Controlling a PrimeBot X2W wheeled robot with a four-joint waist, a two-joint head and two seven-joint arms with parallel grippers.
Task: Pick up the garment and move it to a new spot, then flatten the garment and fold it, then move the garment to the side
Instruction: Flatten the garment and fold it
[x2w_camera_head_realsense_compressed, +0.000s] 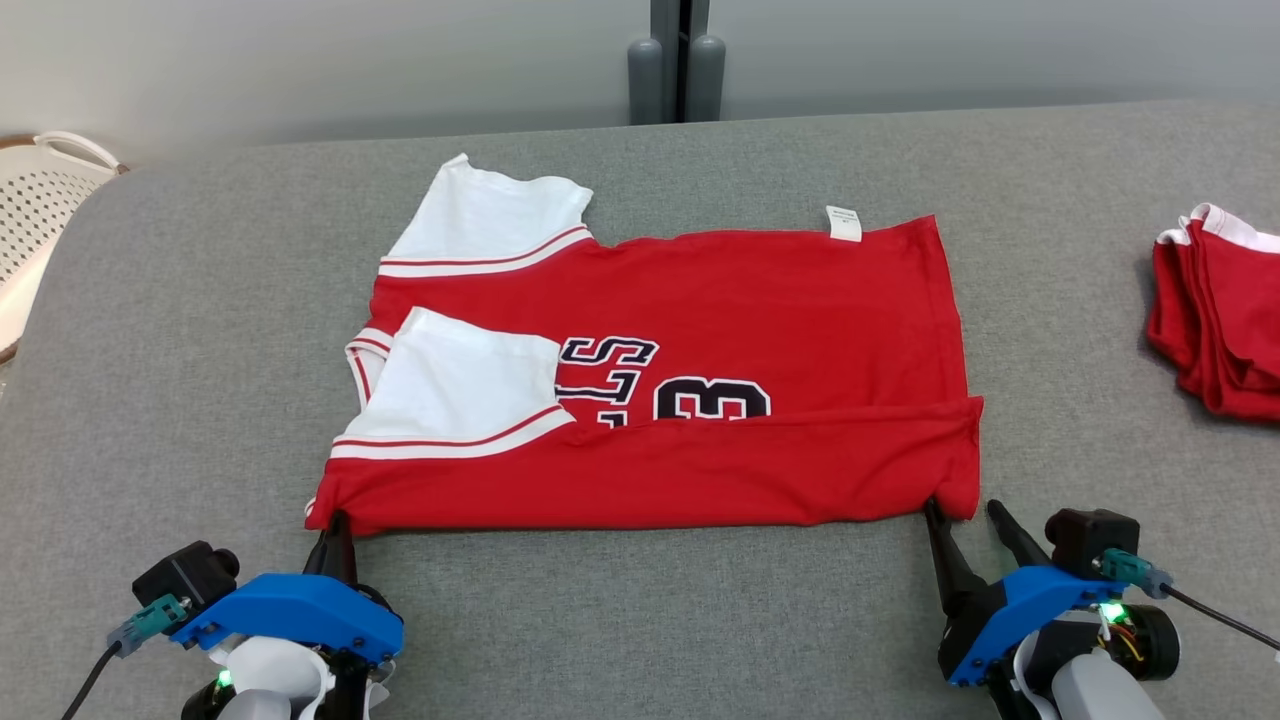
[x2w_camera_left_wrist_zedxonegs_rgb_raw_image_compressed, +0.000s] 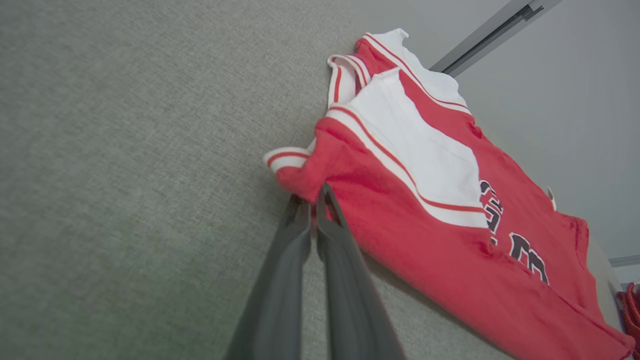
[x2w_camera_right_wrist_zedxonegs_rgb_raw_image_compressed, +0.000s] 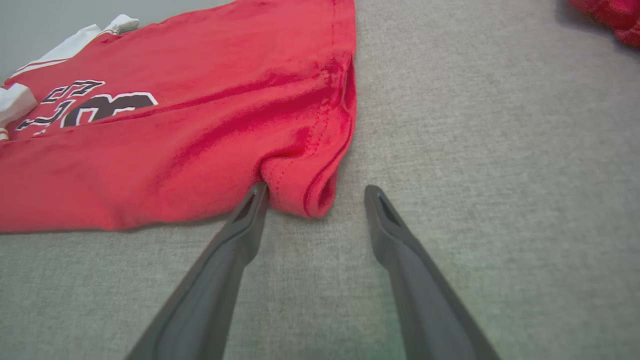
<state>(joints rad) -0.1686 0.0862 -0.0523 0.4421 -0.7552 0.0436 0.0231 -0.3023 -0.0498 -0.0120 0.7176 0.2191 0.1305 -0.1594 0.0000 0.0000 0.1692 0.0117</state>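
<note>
While the shirt (x2w_camera_head_realsense_compressed: 700, 350) lies flat mid-table, head view has its near long edge folded up over the print. Left tool (x2w_camera_head_realsense_compressed: 335, 525) is clenched on the near-left corner. Right tool (x2w_camera_head_realsense_compressed: 965, 515) is spread wide at the near-right corner, gripping nothing. A pile of red clothes (x2w_camera_head_realsense_compressed: 1215, 320) sits well apart at the right of the table (x2w_camera_head_realsense_compressed: 200, 400), and a white basket (x2w_camera_head_realsense_compressed: 40, 200) stands off its left end.

Left wrist view: left tool (x2w_camera_left_wrist_zedxonegs_rgb_raw_image_compressed: 312, 197) has both fingers pressed together on a bunched bit of red corner on the shirt (x2w_camera_left_wrist_zedxonegs_rgb_raw_image_compressed: 450, 210). Can't tell how many layers it holds.

Right wrist view: right tool (x2w_camera_right_wrist_zedxonegs_rgb_raw_image_compressed: 316, 191) straddles the rolled hem corner of the shirt (x2w_camera_right_wrist_zedxonegs_rgb_raw_image_compressed: 175, 150). One finger touches the cloth, the other is clear of it.

Risks:
- The right side closes on only the hem roll, so the corner slips out on the lift.
- The left side grips the top layer only, so the fold peels open.
- One side pulls before the other is gripped, so the shirt drags skew and the folded-in white sleeve (x2w_camera_head_realsense_compressed: 450, 390) flops out.

Writing: dark number, looks like "3", with its lower part hidden under the fold. Letters beside it are partly covered and not readable as a word. White tag (x2w_camera_head_realsense_compressed: 843, 222) sits on the far edge, print too small to read.
</note>
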